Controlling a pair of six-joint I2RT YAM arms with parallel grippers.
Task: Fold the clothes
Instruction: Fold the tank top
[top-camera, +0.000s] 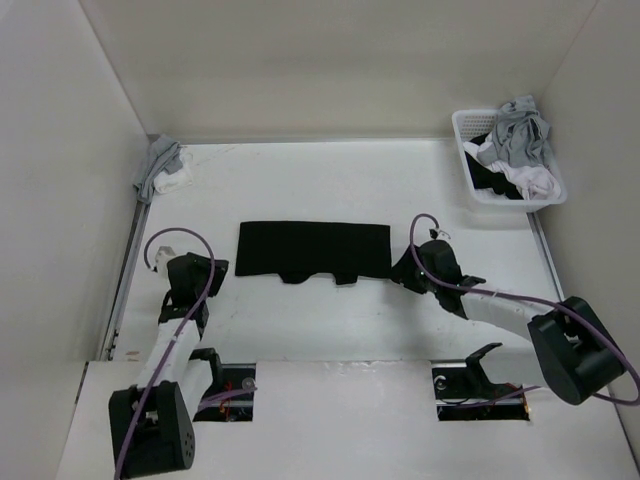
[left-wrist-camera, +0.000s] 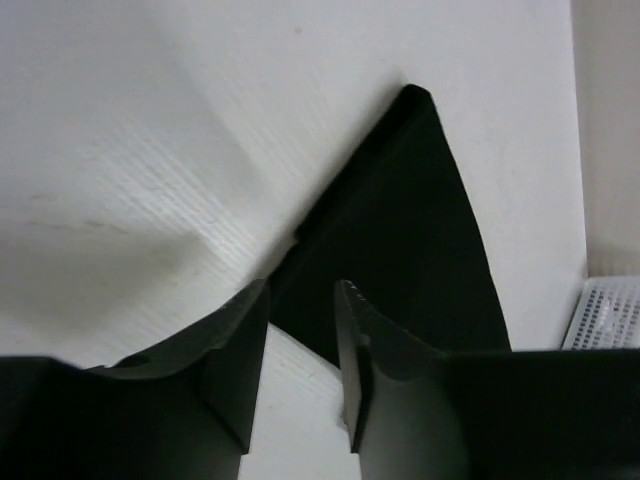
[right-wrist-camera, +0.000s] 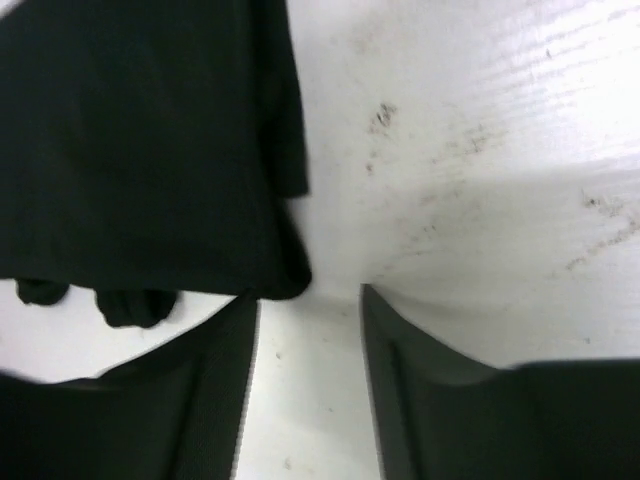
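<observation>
Between left gripper (left-wrist-camera: 300, 292) and right gripper (right-wrist-camera: 308, 296), black garment (top-camera: 312, 249) flat

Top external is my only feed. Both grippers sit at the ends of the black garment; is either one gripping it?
Observer: No. In the left wrist view the left gripper has its jaws parted with nothing pinched; the black garment lies flat just ahead of it.
Operator: And the right?
Observer: The right gripper is open too, with only bare table in the gap. The garment's corner sits just off to one side.
Operator: Is the fold clean?
Observer: Not quite, it seems. The right wrist view shows a stepped, layered edge near that corner.
</observation>
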